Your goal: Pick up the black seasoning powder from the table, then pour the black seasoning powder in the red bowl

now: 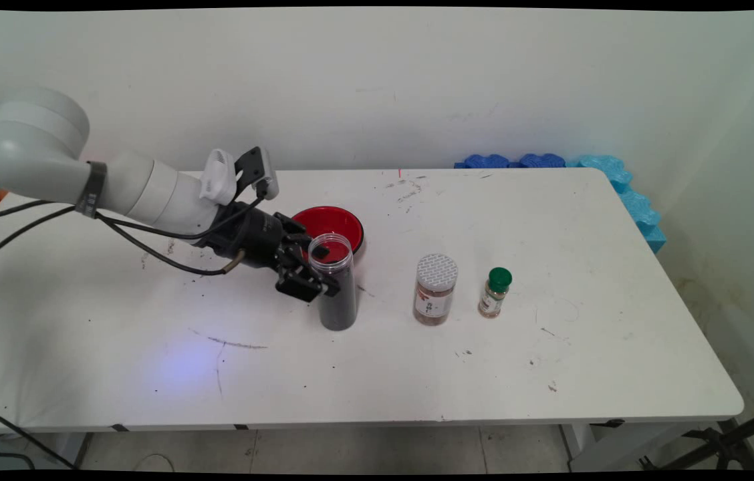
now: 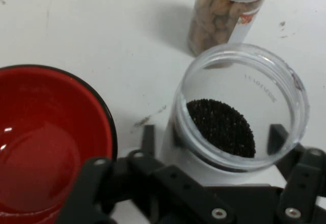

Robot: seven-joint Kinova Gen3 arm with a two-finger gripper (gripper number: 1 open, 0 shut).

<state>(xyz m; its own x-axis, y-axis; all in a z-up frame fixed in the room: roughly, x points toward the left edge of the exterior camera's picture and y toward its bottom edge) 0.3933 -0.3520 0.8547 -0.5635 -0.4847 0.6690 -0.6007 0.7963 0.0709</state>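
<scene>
A clear, lidless jar (image 1: pixel 337 288) stands upright on the white table (image 1: pixel 417 374), about half full of fine dark seeds (image 2: pixel 222 128). My black gripper (image 1: pixel 315 278) reaches in from the left and is shut on the jar's upper body. In the hand view one finger shows on each side of the jar (image 2: pixel 285 89). A red bowl (image 1: pixel 329 223) with a black outside sits just behind the jar and the hand. It looks empty in the hand view, where the bowl (image 2: pixel 46 142) is at the left.
A jar of brown pieces with a pale patterned lid (image 1: pixel 435 290) stands to the right of the held jar. A small green-capped bottle (image 1: pixel 496 292) is farther right. Blue foam blocks (image 1: pixel 617 180) line the table's far right corner. Black cables (image 1: pixel 150 250) hang under the arm.
</scene>
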